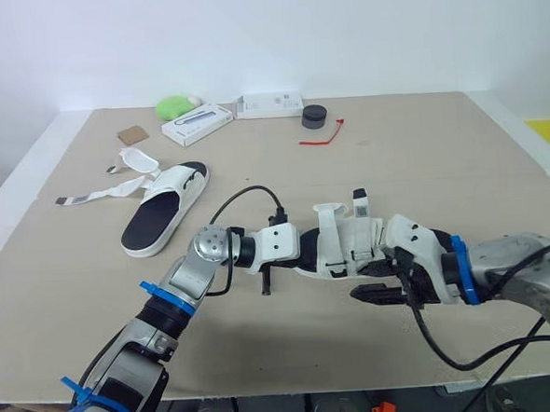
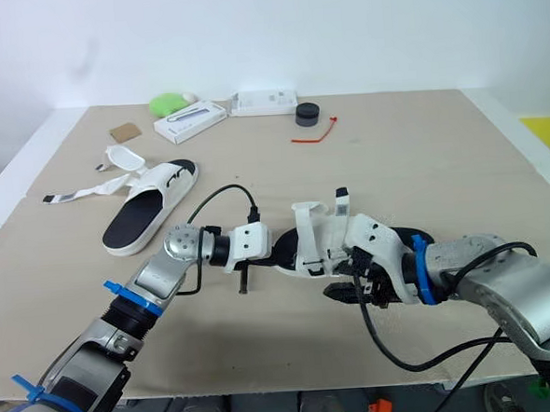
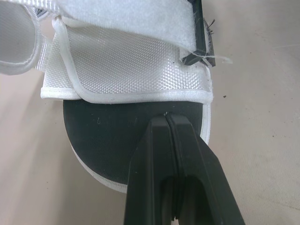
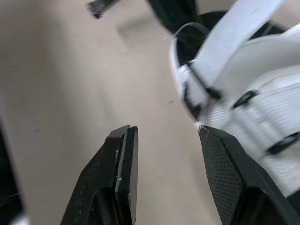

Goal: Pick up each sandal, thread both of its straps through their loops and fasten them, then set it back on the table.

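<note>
Left wrist view: left tool (image 3: 166, 117) has its fingers pressed together with nothing between them. The tips sit on the black footbed at the rounded end of the near sandal (image 3: 108, 131). A white mesh upper (image 3: 136, 70) starts just past the tips, with a strap (image 3: 126, 18) laid over it that runs to a black loop.

Right wrist view: right tool (image 4: 166, 129) is partly open, with bare surface between the fingers and nothing gripped. The near sandal is just beside one finger. I can't tell if they touch. A loose white band (image 4: 243, 33) runs up across the sandal's upper.

Left eye view: the near sandal lies in the near centre of the surface (image 1: 440, 158), between the two tools. The left tool is at its left end. The right tool is at its near right side, low, fingers pointing left. Its straps stick upward, not flat.

The far sandal (image 1: 163, 208) is well apart, far left, footbed up. Its undone straps (image 1: 97, 192) are splayed out to the left on the surface.

Along the far edge, left to right:
- brown card (image 1: 132, 134)
- green object (image 1: 174, 107)
- white box (image 1: 197, 124)
- second white box (image 1: 269, 105)
- black round cap (image 1: 314, 117)
- red tie (image 1: 322, 136), just near of the cap
</note>
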`<state>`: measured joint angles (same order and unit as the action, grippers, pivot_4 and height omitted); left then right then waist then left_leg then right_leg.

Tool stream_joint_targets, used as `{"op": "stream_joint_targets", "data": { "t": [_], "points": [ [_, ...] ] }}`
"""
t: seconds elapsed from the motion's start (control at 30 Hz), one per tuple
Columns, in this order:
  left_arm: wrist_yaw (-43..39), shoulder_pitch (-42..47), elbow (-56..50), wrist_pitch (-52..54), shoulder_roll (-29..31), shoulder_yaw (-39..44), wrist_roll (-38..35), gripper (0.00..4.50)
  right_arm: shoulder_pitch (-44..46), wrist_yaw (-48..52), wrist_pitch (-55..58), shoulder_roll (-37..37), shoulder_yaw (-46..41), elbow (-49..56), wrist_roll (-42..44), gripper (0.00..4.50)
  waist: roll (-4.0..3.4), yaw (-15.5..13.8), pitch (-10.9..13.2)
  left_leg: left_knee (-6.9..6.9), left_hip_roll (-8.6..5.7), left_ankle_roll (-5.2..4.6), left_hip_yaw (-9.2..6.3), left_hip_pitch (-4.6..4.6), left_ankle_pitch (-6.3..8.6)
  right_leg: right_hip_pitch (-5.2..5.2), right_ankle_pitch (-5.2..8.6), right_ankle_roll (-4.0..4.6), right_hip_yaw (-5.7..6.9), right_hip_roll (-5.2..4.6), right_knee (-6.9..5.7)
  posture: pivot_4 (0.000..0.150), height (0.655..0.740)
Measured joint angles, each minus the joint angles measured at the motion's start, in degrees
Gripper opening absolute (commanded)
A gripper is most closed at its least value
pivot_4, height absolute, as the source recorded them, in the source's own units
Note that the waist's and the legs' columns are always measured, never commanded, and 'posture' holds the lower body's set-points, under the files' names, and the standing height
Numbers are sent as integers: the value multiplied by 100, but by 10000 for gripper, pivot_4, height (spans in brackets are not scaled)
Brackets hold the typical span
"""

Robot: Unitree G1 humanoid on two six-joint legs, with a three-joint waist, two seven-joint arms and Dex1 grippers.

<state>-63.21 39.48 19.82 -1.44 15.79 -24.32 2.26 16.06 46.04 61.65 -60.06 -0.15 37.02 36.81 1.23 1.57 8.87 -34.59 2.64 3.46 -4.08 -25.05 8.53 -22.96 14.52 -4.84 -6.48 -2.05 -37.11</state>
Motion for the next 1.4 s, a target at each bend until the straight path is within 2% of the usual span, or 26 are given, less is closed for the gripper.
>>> {"op": "stream_joint_targets", "data": {
  "t": [0.37, 0.73, 1.07, 1.23, 1.4],
  "points": [
    [-59, 113, 221, -105, -39, 0, 0, 0, 51, -618, 310, 252, 9, 141, -65, 22914, 2, -1, 0, -6, 0, -1, 0, 3, -1, 3, -6, 4, 0, -1, 0, 1500, 7400],
    [-55, 153, 332, -120, 29, 15, 6, 0, 402, -1255, 674, 864, 401, 77, -347, 22914, 29, 48, -12, -6, 6, 4, 6, 58, 1, 18, -11, 16, 0, -5, 2, 1500, 7400],
    [-56, 159, 364, -120, 49, 25, 10, 0, 564, -1386, 1077, 1416, 488, -7, -344, 22914, 53, 118, -25, -4, 7, 16, 18, 73, 8, 22, -10, 21, 0, -17, 7, 1500, 7400],
    [-100, 157, 356, -140, -18, 12, 11, 0, 546, -1362, 1484, 1844, 377, -131, 23, 22914, 41, 91, -16, -2, 2, 2, 22, 42, -1, 14, -10, 18, 0, -22, 7, 1500, 7400],
    [-194, 160, 314, -223, -27, 11, 3, 0, 545, -1262, 1624, 1688, 237, -129, 186, 22914, 39, 80, -17, 9, -3, 3, 11, 9, 0, 14, 5, 0, 0, -15, 7, 1500, 7400]
  ]
}}
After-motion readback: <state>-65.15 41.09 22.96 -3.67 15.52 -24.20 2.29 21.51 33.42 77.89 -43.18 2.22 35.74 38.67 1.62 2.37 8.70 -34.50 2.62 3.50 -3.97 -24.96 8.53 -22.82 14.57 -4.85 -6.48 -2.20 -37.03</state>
